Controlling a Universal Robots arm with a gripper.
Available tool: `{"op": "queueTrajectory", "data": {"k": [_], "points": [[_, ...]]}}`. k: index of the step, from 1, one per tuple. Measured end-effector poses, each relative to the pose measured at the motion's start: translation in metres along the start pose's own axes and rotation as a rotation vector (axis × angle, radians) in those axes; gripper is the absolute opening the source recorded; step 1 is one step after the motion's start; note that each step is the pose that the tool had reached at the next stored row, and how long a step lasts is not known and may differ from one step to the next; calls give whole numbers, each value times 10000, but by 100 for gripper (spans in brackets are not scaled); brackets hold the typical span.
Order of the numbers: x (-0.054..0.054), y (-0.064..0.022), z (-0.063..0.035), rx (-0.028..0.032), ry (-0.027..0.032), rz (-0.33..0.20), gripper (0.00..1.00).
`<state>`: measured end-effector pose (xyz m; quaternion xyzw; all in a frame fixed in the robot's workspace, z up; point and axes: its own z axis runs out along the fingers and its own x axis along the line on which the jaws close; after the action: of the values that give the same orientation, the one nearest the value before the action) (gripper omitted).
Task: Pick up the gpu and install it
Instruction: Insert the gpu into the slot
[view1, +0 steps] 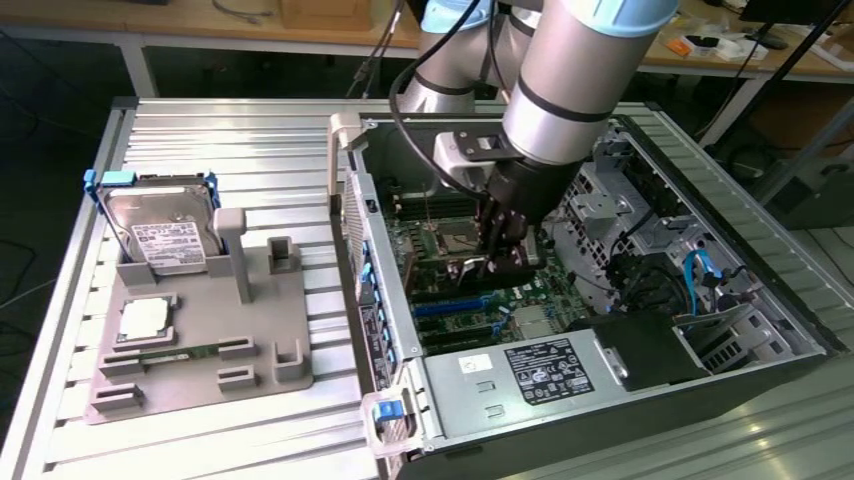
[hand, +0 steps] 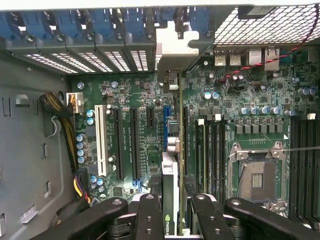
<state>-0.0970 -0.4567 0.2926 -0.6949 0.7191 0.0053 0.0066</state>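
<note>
Surface (view1: 214, 130): slatted metal that carries both the case and the parts tray, which I judge keeps everything within the arm's reach.
Case (view1: 667, 415): lies on its side with the panel off, so the board faces up and a card can come in from above.
Arm (view1: 574, 80): reaches down into the open case from the case's twelve o'clock edge in the exterior view, with the wrist near vertical.
Tray (view1: 200, 330): sits at nine o'clock of the case in the exterior view. Its uprights stand parts on edge for pinching, and the hard drive (view1: 167, 235) and memory stick (view1: 174, 352) sit in it.
Motherboard (hand: 250, 100): green, with its long slots running toward the rear wall.
Hand (view1: 501, 250): low inside the case over the expansion slots, fingers clenched on either face of the gpu.
Gpu (hand: 170, 180): held on edge between the fingers, lengthways along the slots and just beside the blue slot (hand: 165, 125). I judge the edge-on hold keeps its connector facing the board.
Bracket (hand: 172, 47): the silvery end of the card, up against the rear wall's slot openings.
Hidden, larger: the card's faces are foreshortened to a thin strip, and the wrist covers most of it in the exterior view.
Hidden, smaller: the connector edge is underneath, so I cannot tell whether the card is seated, touching or hovering, nor exactly which slot it lines up with.
</note>
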Motion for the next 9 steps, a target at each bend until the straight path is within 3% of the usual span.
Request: {"op": "queueTrajectory", "data": {"k": [9], "points": [[5, 27, 28, 1, -2, 0, 27]]}}
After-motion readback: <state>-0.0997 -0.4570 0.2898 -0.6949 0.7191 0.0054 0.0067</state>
